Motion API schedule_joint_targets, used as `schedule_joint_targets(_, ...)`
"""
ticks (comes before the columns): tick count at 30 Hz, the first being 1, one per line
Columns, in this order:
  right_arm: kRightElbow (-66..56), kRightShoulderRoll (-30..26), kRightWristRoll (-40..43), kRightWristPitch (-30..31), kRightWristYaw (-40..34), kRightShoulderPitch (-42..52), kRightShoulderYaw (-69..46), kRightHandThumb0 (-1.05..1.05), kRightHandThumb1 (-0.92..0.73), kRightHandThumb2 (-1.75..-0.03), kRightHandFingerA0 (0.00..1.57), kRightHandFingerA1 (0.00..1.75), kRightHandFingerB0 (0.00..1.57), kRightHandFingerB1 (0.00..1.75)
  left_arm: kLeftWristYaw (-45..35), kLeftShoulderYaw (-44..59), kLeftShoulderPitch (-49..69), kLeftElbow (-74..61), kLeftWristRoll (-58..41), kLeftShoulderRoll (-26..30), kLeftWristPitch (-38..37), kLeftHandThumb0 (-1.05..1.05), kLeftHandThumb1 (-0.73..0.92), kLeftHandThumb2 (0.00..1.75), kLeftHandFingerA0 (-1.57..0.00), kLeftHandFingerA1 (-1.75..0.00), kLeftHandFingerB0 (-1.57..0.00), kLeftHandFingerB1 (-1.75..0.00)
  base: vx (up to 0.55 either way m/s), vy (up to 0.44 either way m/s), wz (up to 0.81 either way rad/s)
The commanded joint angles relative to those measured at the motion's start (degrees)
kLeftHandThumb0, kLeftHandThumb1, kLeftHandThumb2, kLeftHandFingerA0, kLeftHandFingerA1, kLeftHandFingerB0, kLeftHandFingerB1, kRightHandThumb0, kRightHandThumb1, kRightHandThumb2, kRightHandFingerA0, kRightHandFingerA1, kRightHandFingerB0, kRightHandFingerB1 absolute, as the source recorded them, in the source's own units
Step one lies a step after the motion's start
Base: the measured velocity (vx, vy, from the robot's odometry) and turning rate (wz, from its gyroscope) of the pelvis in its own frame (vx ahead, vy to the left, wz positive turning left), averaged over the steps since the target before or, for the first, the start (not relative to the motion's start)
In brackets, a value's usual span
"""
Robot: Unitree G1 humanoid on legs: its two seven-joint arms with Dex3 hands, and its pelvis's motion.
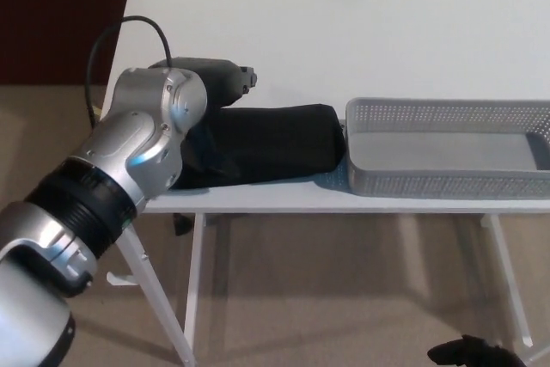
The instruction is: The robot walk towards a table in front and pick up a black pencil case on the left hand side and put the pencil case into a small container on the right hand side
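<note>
One hand is at the work: the left hand (210,82), dark grey and black, lies low over the table at the far left end of the black pencil case (275,139). The silver wrist joint (159,118) covers much of it, so I cannot tell whether it is spread or closed, nor whether it has hold of the case or only rests against it. A black cable (93,66) loops up from the arm beside the table's left edge. The pencil case lies flat along the front edge of the white table (344,32), its right end just beside the left wall of the grey perforated container (447,182), which stands at the front right. A small bluish thing (331,180) shows at the front edge between the two. Below are the table's white legs (193,281) and a beige floor (344,290); a dark red-brown panel (60,15) fills the upper left corner. Only a black sliver of the right hand (468,352) shows at the bottom edge, its state unclear.
</note>
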Motion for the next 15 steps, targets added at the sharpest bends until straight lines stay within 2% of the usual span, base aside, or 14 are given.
schedule_joint_targets(1, -0.6, -1.3, 0.2, 0.3, 0.9, 0.4, -0.1, -0.48, -0.72, -0.79, 0.6, 0.65, 0.4, 0.68, -0.9, -0.1, 1.3, 0.1, 2.5, 1.3, 0.8, -0.64, 0.38, 0.79, 0.0, -0.03, 0.0, -0.04, 0.0, 0.0, 0.0)
schedule_joint_targets(6, -0.9, -1.1, 0.2, 1.2, 1.3, -0.2, 0.0, -0.47, -0.71, -0.78, 0.6, 0.65, 0.41, 0.69, -0.6, 0.0, 1.0, 0.7, 3.6, 1.9, 0.8, -0.64, 0.38, 0.79, 0.0, -0.02, 0.0, -0.03, 0.0, 0.0, 0.0)
schedule_joint_targets(11, -1.4, -1.3, 0.6, 0.5, 1.8, 0.0, -0.2, -0.48, -0.69, -0.81, 0.63, 0.68, 0.43, 0.71, -0.5, 0.2, 0.6, 4.0, 3.5, 0.3, 0.9, -0.64, 0.38, 0.79, 0.0, -0.01, 0.0, -0.04, 0.0, 0.0, 0.0)
schedule_joint_targets(12, -1.4, -1.5, 0.5, 0.5, 1.8, 0.0, -0.3, -0.49, -0.69, -0.77, 0.65, 0.65, 0.4, 0.68, -0.2, -0.1, 0.6, 4.6, 3.8, 0.0, 0.6, -0.79, 0.39, 0.57, 0.0, -0.03, 0.0, -0.04, 0.0, 0.0, 0.0)
schedule_joint_targets(13, -1.6, -1.6, 0.5, 0.7, 1.8, 0.1, -0.2, -0.49, -0.69, -0.77, 0.65, 0.65, 0.4, 0.68, 0.1, -0.3, 0.6, 4.9, 4.1, -0.2, 0.4, -0.79, 0.39, 0.57, 0.0, -0.03, 0.0, -0.04, 0.0, 0.0, 0.0)
schedule_joint_targets(14, -1.9, -1.6, 0.6, 0.9, 1.9, 0.2, -0.4, -0.49, -0.69, -0.77, 0.65, 0.65, 0.41, 0.69, 0.4, -0.6, 0.5, 5.6, 4.4, -0.6, 0.2, -0.64, 0.37, 0.8, 0.0, -0.03, 0.0, -0.05, 0.0, 0.0, 0.0)
schedule_joint_targets(15, -2.1, -1.6, 0.7, 0.9, 1.9, 0.3, -0.5, -0.49, -0.69, -0.77, 0.65, 0.65, 0.41, 0.69, 0.6, -0.6, 0.5, 5.9, 4.5, -0.8, 0.1, -0.64, 0.37, 0.8, 0.0, -0.03, 0.0, -0.05, 0.0, 0.0, 0.0)
